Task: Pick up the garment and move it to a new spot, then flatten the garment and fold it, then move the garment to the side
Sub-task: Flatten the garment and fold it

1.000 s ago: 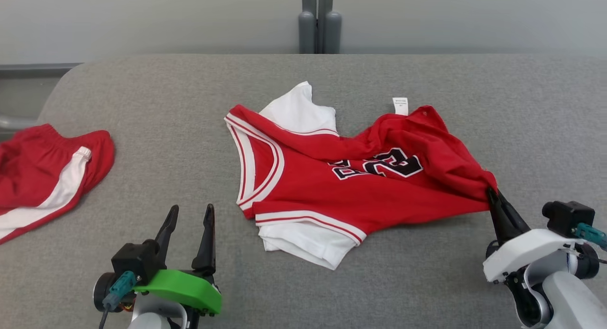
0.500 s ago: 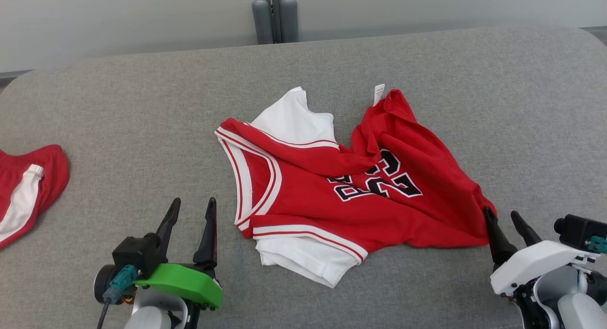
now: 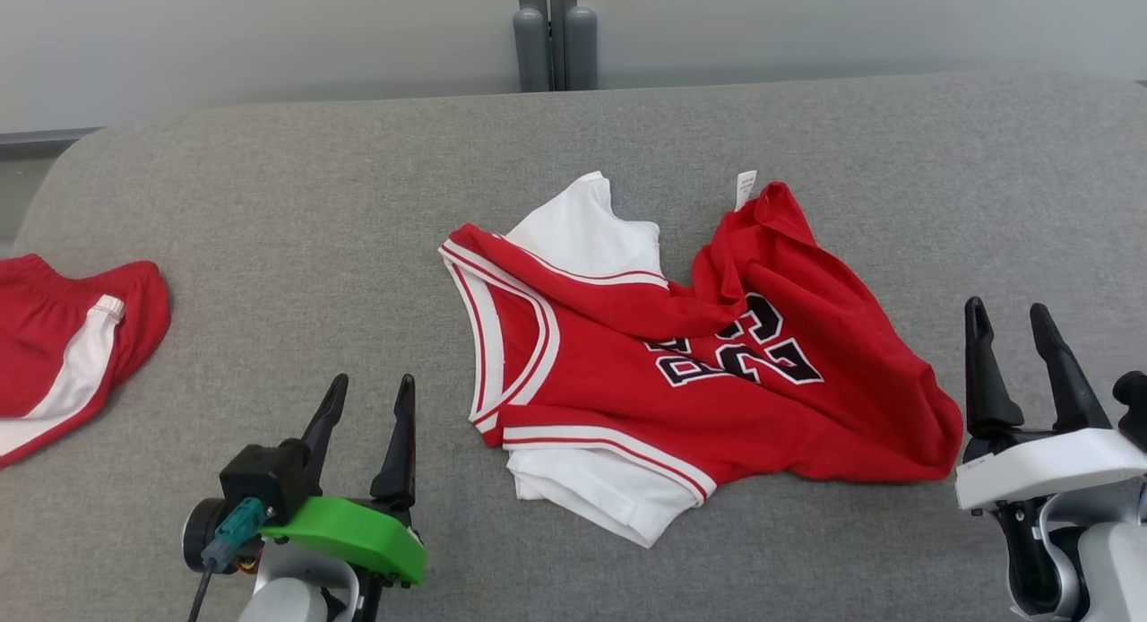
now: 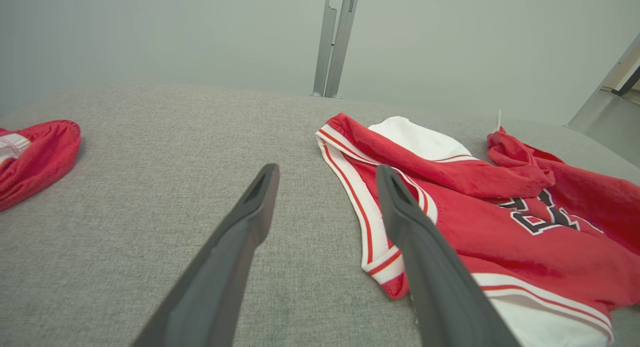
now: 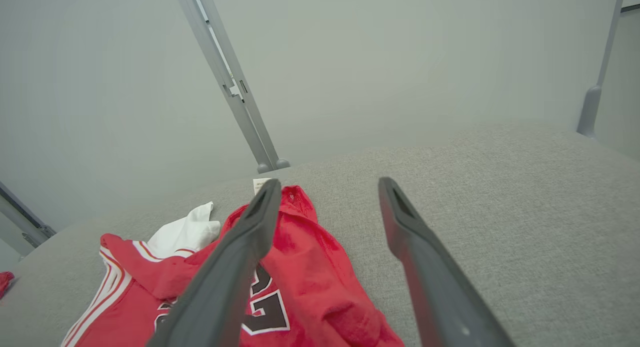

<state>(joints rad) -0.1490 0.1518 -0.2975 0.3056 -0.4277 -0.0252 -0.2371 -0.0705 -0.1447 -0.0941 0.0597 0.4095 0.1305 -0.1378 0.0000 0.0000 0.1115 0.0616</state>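
While my right gripper [image 3: 1006, 308] is hanging: its two long dark fingers [image 3: 981, 371] are standing wide apart and gripping nothing, just beside the garment's bunched right corner.
Left gripper [image 3: 373, 382]: it is likewise gaping fully and carrying nothing, waiting near the neckline side and not touching cloth.
Garment: the red sleeveless basketball jersey [image 3: 627, 371] with white trim and black numerals is lying crumpled about midway across the grey fabric-covered tabletop [image 3: 269, 228]. Its right side is heaping up, a white layer is poking out at two edges, and a small white care tag [image 3: 745, 189] is sticking up at the far edge.
Neighbour: red shorts with a white side stripe [image 3: 72, 353] are lying well apart at my left.
Step, as I am judging it: the flattening is not yet done.
Risk: pinching the heaped corner could be catching both layers at once, so pulling would be dragging the whole jersey instead of spreading it. Uneven tugging would be twisting it further.
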